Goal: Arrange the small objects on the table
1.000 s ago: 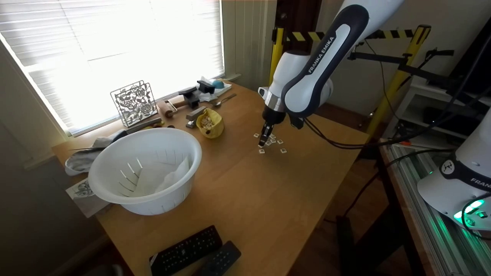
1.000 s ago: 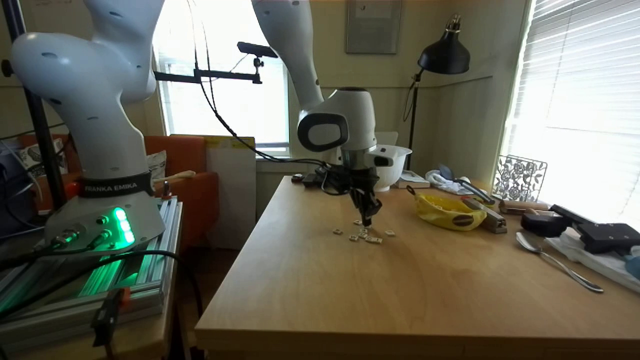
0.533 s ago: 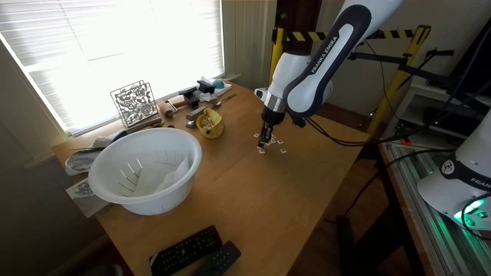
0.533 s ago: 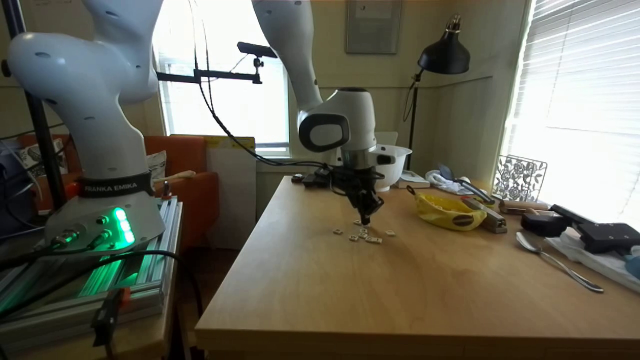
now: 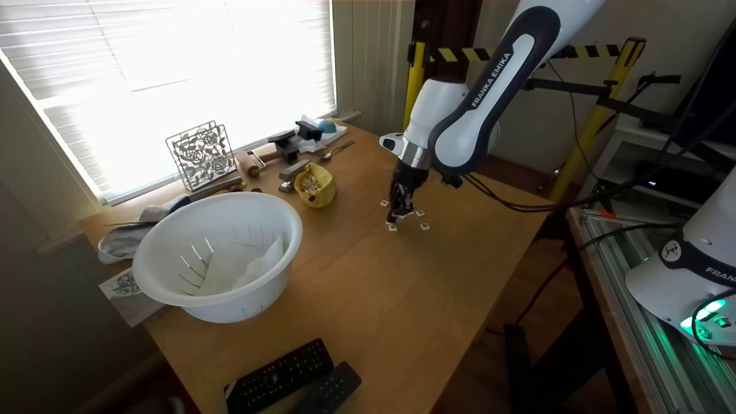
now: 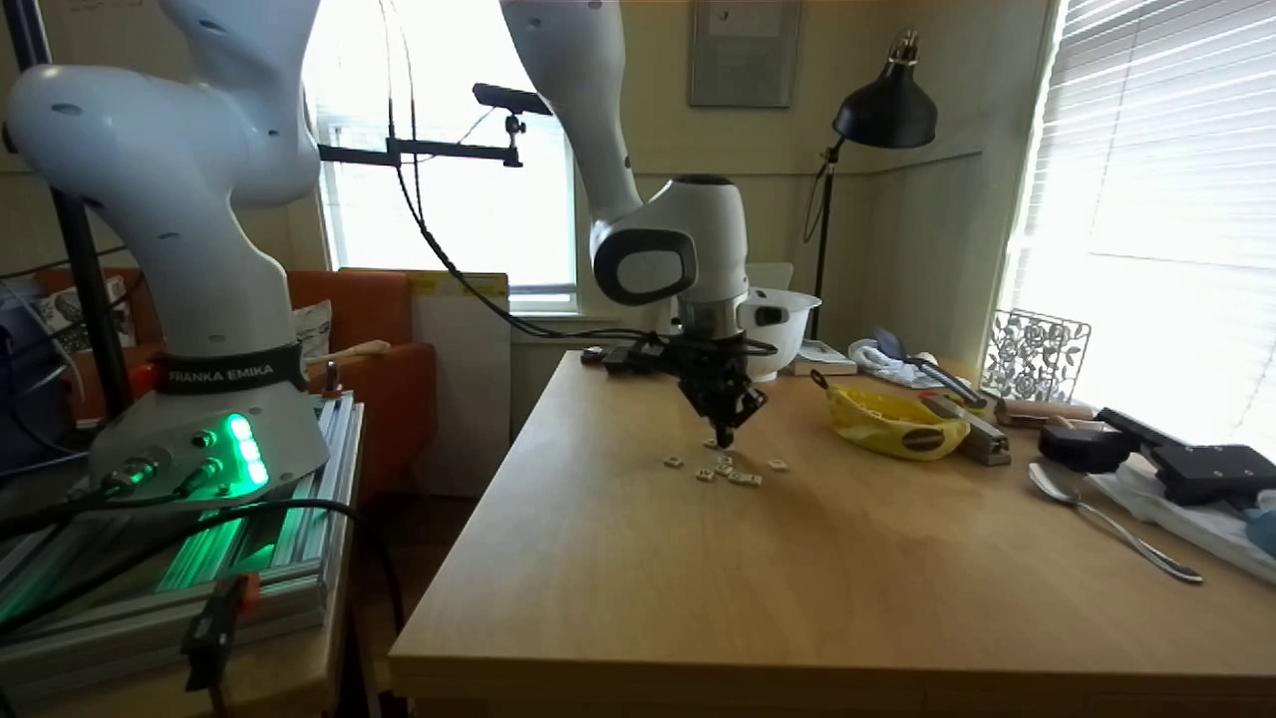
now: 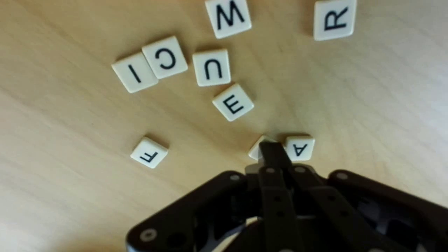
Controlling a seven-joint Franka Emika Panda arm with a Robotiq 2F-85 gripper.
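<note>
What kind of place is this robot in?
Probably a room in someone's home, though I can't be sure: there's an orange seat with a cushion, a lamp and window blinds.

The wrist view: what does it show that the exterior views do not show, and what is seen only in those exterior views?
Only the wrist view lets you read the R tile, the E tile and the F tile.
Only the exterior views show the white bowl and the spoon.
Both show the gripper, the small tiles and the wooden table.
</note>
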